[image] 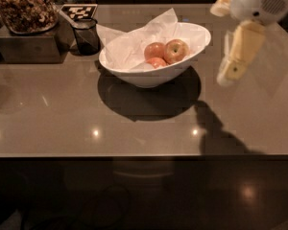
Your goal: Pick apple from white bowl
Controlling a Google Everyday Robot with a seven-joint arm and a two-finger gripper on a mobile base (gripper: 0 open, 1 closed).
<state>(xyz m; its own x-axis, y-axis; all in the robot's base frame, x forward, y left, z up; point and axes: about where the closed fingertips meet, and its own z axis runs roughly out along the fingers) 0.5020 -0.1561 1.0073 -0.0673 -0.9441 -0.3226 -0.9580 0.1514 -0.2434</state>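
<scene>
The white bowl (140,75), large and glossy with a slanted rim, stands on the brown table and is lined with crumpled white paper (134,42). The apple (176,51), yellow-green with a red blush and a dark stem dimple, lies at the right inside the bowl. Two smaller, redder apples (154,50) lie left of it and in front of it. My gripper (232,72) hangs above the table to the right of the bowl, pointing down and apart from the bowl. It holds nothing that I can see.
A small dark glass cup (86,36) stands left of the bowl. Behind it lies a black-and-white marker tag (78,11). A dark box (26,46) with a jar of snacks (24,6) on it stands at the far left. The table's front edge (134,155) runs across the view.
</scene>
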